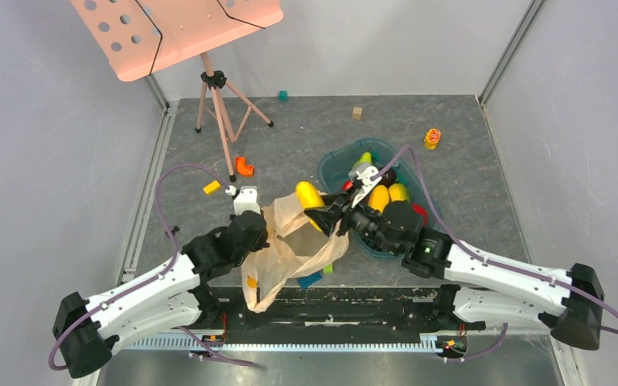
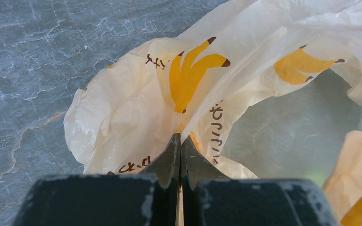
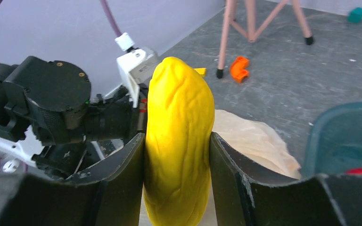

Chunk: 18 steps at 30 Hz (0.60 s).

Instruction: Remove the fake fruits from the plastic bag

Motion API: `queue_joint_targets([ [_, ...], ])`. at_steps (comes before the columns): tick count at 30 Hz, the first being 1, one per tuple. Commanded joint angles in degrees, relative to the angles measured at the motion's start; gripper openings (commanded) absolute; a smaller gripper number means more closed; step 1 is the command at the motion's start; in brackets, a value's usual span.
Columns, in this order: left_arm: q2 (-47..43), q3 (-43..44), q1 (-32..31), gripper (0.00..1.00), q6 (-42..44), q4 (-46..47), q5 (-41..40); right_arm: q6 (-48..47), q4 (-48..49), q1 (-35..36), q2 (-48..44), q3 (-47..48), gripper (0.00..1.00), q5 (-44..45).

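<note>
Cream plastic bag printed with yellow bananas and dark brown lettering — long fake fruit bright yellow — tray teal.

Cream banana-print bag, mouth open; bumpy yellow fruit upright near its rim.

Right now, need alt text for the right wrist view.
The right gripper clamps a long, wrinkled yellow fake fruit upright between its jaws. Behind it are the cream plastic bag, the left arm with its black wrist on the left, and a teal tray at the right edge.
</note>
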Motion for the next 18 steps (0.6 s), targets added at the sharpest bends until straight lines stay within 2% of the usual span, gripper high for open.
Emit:
queue_joint_targets([
  [1, -1.14, -0.42, 0.28, 0.02, 0.36, 0.48, -1.48, -0.93, -7.20, -1.21, -5.92, -2.49, 0.30, 9.43],
  [6, -3.85, -1.20, 0.28, 0.02, 1.11, 0.82, -1.34, 3.22, -11.39, -11.75, -13.18, -8.42, 0.28, 6.04],
  [10, -6.87, -3.14, 0.27, 0.02, 1.85, 3.12, 0.18, 4.88, -16.23, -19.24, -17.18, -10.72, 0.25, 7.82],
  [14, -7.20, -3.32, 0.33, 0.02, 1.61, 2.90, 0.04, 4.93, -23.91, -22.53, -14.71, -10.14, 0.26, 10.69],
  [18, -6.15, -2.60, 0.27, 0.02, 1.16, 1.53, -0.63, 4.01, -25.31, -24.27, -7.79, -10.01, 0.29, 6.90],
])
